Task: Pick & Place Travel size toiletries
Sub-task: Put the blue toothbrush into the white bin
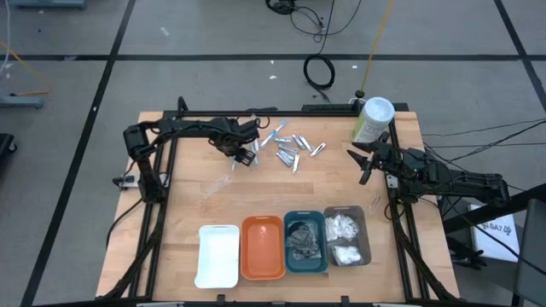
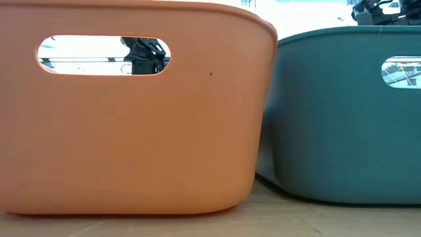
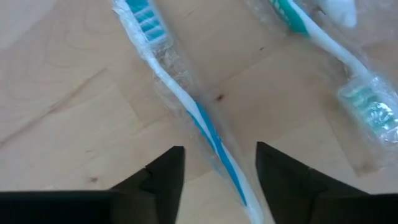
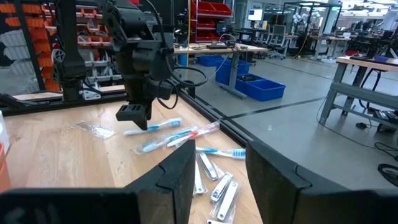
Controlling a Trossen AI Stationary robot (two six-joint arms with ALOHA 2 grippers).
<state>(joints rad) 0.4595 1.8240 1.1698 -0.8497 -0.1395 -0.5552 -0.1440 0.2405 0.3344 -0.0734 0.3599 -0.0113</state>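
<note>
So the orange plastic tray (image 1: 262, 247) is seen nearest; farther back the left gripper (image 3: 221, 171) is spread open around a clear-wrapped blue-and-white toothbrush (image 3: 186, 106) lying on the wooden table (image 1: 196, 196). The right gripper (image 1: 365, 164) is parked open near the pale-green canister (image 1: 371, 121).

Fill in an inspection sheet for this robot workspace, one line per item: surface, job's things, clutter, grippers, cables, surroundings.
Surface: wooden table, bare in the middle.
Job's things: wrapped toothbrushes and nail clippers in a loose pile at the far edge; dark bundles in the teal tray; white pads in the grey tray; orange tray and white tray look empty.
Clutter: pale-green canister; clear wrapper scrap.
Grippers: left gripper open, straddling a toothbrush; right gripper open, empty, beside the canister.
Cables: coiled black cable on the floor.
Surroundings: workshop benches, blue bins.
</note>
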